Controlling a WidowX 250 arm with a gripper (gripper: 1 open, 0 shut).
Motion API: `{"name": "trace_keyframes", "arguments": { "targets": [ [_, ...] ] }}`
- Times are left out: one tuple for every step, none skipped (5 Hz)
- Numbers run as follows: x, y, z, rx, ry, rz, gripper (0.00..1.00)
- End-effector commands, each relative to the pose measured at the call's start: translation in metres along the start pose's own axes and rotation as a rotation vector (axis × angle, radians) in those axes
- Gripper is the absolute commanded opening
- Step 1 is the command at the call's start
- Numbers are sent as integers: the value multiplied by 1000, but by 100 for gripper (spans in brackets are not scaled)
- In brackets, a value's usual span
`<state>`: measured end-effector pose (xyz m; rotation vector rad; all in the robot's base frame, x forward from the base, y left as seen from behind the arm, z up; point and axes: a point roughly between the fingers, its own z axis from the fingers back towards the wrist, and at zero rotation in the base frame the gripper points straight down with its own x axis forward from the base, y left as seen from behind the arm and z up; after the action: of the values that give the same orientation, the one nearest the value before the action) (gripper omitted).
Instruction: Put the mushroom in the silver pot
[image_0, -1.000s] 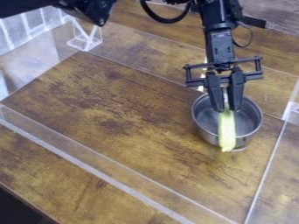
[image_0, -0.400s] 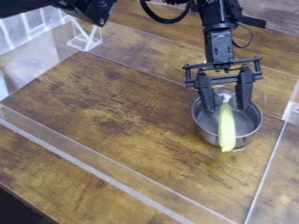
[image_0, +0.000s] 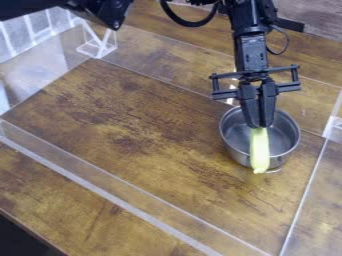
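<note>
**Ana:** Mushroom (image_0: 259, 147) first: where does it sit?

**Ben:** Inside the silver pot (image_0: 235, 147), at the right side of the wooden table (image_0: 120, 115). It's the slim yellow-green piece, and it lies on a slant: the lower end rests over the pot's near rim, the upper end leans up toward the gripper (image_0: 259, 113).

**Ana:** Anything else in the pot?

**Ben:** Only bare shiny metal around the mushroom.

**Ana:** And the fingers?

**Ben:** Two dark fingers (image_0: 250, 104) hang straight down over the pot's mouth, drawn close together with only a narrow slit between them. Their tips sit right at the mushroom's upper end. I can't tell whether they pinch it or merely stand against it, so whether the jaws are truly closed on anything stays unclear.

**Ana:** Other containers?

**Ben:** A clear plastic wall (image_0: 94, 190) borders the table, and a clear stand (image_0: 94, 42) sits at the far left corner. I can't make out anything held in either.
</note>
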<state>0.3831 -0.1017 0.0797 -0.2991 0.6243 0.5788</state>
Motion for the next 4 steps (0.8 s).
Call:
{"name": "trace_keyframes", "arguments": {
  "targets": [
    [-36, -7, 29, -37, -80, -63, 100],
    [-36, -6, 30, -40, -80, -59, 0],
    [-35, -6, 30, -44, -79, -55, 0],
    [-39, -7, 31, -41, -84, -54, 0]
  ]
}}
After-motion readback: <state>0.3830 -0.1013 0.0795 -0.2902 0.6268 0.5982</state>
